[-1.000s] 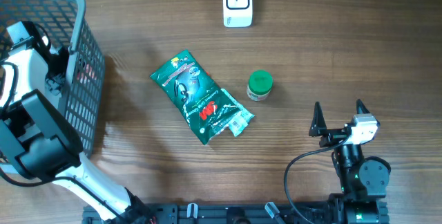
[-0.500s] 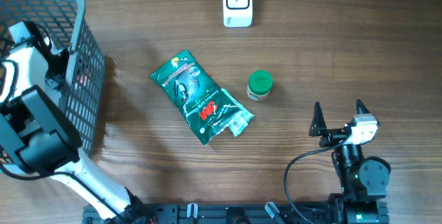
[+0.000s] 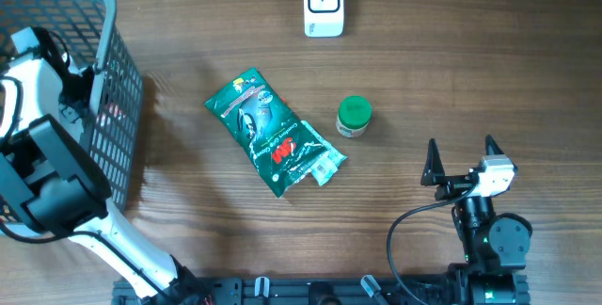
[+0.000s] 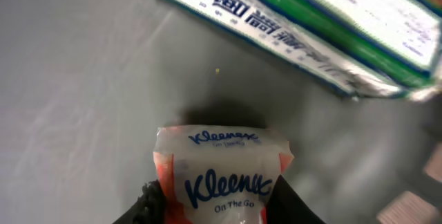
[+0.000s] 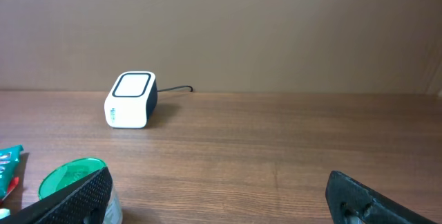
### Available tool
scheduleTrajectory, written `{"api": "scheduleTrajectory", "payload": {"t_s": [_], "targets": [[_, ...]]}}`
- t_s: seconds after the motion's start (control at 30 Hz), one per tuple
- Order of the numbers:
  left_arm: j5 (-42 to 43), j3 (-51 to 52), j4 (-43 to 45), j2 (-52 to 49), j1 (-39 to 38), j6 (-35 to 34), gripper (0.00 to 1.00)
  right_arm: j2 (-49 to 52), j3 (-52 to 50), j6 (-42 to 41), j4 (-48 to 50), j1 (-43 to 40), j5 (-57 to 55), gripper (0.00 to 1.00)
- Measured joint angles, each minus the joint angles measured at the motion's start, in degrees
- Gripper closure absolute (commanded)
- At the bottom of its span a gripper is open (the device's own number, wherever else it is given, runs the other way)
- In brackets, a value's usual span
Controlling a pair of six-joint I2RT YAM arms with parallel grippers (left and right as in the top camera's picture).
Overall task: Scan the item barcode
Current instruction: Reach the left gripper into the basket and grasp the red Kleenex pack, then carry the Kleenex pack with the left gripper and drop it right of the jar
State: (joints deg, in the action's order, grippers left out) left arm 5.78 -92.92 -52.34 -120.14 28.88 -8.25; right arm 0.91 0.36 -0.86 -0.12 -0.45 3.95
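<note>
At the left edge of the table (image 3: 470,51), reaching to the far-left corner: basket (image 3: 115,32), grey mesh walls. Over and inside it, left arm (image 3: 45,168), white and black, bent down past the rim.

On the basket floor, seen from the left wrist: left gripper (image 4: 219,207) closed narrow on pack (image 4: 221,179), clear-wrapped Kleenex tissues with red-orange at the sides. Dark fingers (image 4: 150,203) pressed to both sides of its lower part, top end poking out ahead of them. Beyond the pack and apart from it: box (image 4: 297,27), green and white with blue print, lying slantwise on the same grey floor.

Middle of the table: pouch (image 3: 273,136), green, flat, lying diagonally. Just right of it, not touching: jar (image 3: 354,117), small, green lid up.

At the far edge, about centre: scanner (image 3: 323,4), white, dark-framed window facing up, cable running off the edge. Well apart from basket and pack.

Toward the near-right corner: right gripper (image 3: 461,147), spread wide, empty, tips pointing toward the far edge, above bare wood. From the right wrist: jar at lower left beside one finger, scanner farther off at left.
</note>
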Motion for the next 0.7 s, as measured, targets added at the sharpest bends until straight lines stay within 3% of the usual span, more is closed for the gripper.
{"api": "scheduleTrajectory", "payload": {"t_s": [0.17,0.4,0.57,0.7], "targets": [[0.02,-7.41,-4.79,2.34,0.0,-1.73,0.71,0.0,0.0,0.0,0.0,0.0,0.0,0.0],[0.44,-9.27,-7.5,20.04,0.0,-6.4,0.7,0.0,0.0,0.0,0.0,0.0,0.0,0.0],[7.04,-9.9,-7.96,30.6,-0.9,-8.68,0.7,0.0,0.0,0.0,-0.02,0.0,0.0,0.0],[10.29,-9.9,-8.31,34.6,-6.03,-10.19,0.7,0.0,0.0,0.0,-0.02,0.0,0.0,0.0]]}}
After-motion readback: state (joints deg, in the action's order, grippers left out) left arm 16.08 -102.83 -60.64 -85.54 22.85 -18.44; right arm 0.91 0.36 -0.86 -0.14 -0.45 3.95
